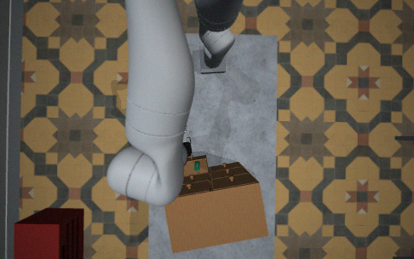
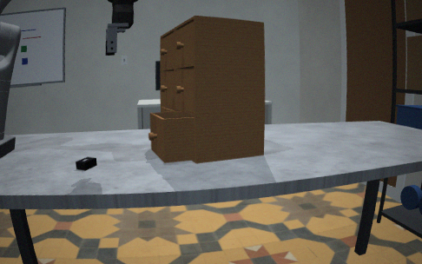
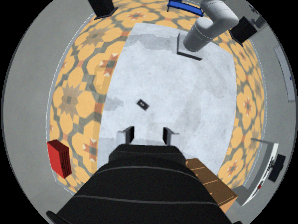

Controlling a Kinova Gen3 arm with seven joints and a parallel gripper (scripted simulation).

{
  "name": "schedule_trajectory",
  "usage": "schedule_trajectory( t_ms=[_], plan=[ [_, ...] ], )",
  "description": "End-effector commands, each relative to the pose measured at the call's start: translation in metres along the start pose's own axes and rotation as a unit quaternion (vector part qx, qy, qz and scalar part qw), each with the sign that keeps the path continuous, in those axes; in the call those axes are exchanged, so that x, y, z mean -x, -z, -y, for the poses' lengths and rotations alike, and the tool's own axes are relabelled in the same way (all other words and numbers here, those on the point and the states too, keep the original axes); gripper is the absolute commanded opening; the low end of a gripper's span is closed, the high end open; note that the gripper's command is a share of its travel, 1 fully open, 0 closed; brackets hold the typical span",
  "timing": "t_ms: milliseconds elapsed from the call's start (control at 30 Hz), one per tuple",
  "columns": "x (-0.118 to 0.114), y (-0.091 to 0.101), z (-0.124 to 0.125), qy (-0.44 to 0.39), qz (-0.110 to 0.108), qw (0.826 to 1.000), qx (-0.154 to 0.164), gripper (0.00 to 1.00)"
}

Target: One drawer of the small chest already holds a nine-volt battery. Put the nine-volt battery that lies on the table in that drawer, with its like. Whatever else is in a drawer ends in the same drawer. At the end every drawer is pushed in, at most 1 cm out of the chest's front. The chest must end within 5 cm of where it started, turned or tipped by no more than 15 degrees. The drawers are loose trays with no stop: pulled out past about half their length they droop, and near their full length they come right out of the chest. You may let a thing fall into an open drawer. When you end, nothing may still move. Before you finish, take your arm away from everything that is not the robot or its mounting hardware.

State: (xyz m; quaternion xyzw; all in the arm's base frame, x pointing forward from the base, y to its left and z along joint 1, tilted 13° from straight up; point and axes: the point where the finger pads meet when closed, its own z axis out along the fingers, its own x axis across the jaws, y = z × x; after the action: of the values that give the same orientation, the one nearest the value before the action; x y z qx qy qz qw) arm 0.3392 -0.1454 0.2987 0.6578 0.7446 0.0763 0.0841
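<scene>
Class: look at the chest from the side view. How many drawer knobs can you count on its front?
5: two on the chest's top row, two on the middle row, and one on the open bottom drawer. A sixth, beside that drawer, may be hidden.

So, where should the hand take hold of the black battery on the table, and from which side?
Probably from straight above. The battery lies flat on the table, a low block with free space all around. Close the open hand across its two long sides, the narrower span.
</scene>
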Motion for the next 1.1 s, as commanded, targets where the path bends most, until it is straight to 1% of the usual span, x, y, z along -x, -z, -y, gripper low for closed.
schedule_trajectory(
  t_ms=[0, 700, 1067],
  plan=[
    [0.0002, 0.0004, -0.0004, -0.001, 0.000, 1.000, 0.001, 1.00],
    [0.0002, -0.0006, -0.0014, -0.016, 0.000, 1.000, 0.001, 1.00],
    [0.0002, -0.0020, -0.0027, -0.038, 0.000, 0.999, 0.001, 1.00]
  ],
)
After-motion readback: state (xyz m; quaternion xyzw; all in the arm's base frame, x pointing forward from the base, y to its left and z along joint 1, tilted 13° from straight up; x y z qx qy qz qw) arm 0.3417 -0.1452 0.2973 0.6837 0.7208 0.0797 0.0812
